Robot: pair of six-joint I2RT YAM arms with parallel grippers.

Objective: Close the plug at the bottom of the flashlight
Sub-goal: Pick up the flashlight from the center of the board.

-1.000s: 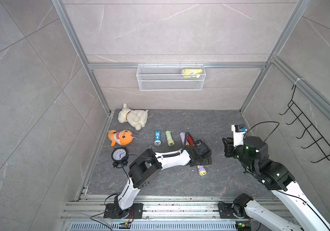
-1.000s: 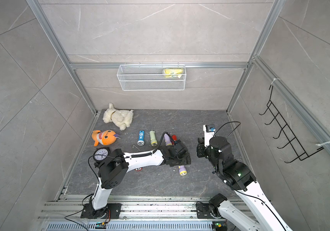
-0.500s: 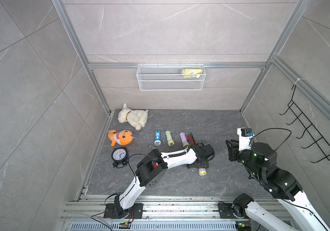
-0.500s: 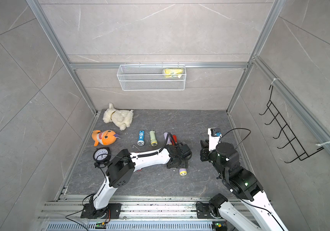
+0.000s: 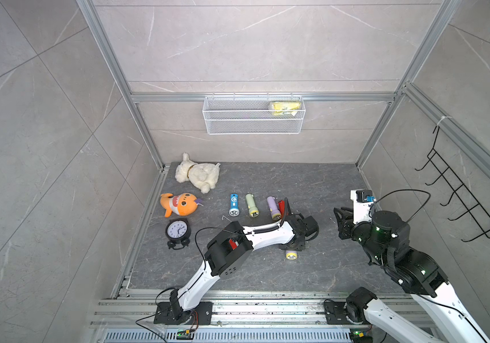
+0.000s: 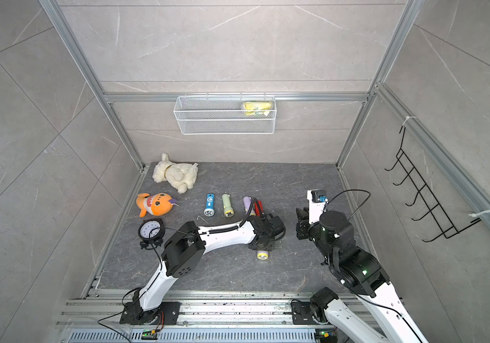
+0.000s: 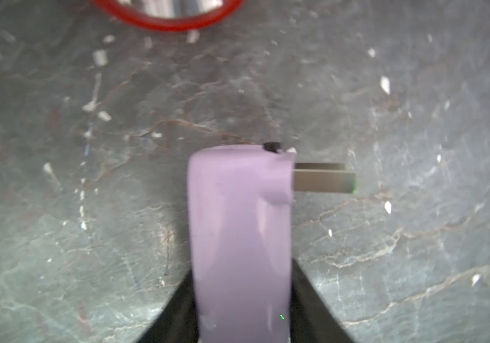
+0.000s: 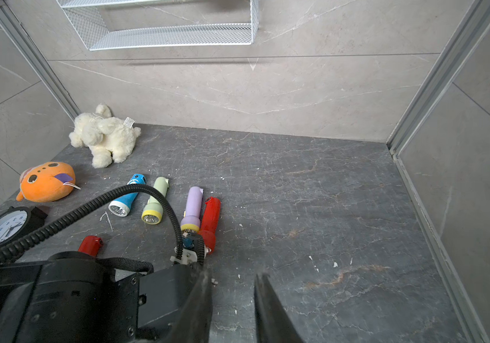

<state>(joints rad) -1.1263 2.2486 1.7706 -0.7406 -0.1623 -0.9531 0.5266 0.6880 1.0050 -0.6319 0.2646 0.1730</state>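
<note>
A purple flashlight [image 7: 237, 237] with a yellow-rimmed head [image 5: 291, 254] lies on the dark floor. My left gripper [image 7: 242, 326] is shut on its body, one black finger [image 7: 306, 303] on each side. At its bottom end the metal plug prongs [image 7: 324, 181] stick out sideways. In both top views the left gripper [image 6: 263, 242] hangs over the flashlight [image 6: 263, 254] and hides its body. My right gripper [image 8: 233, 276] stands open and holds nothing, above bare floor to the right of the left one [image 5: 341, 219].
Blue [image 5: 233, 205], green [image 5: 251, 205], purple [image 5: 273, 208] and red [image 8: 211, 219] flashlights lie in a row just behind the left gripper. A white plush dog [image 5: 197, 175], an orange plush [image 5: 179, 205] and a black clock [image 5: 177, 231] sit at the left. A wire basket [image 5: 252, 118] hangs on the back wall.
My left gripper has closed on the purple flashlight. The right arm has barely moved, still to the right of the left gripper.
</note>
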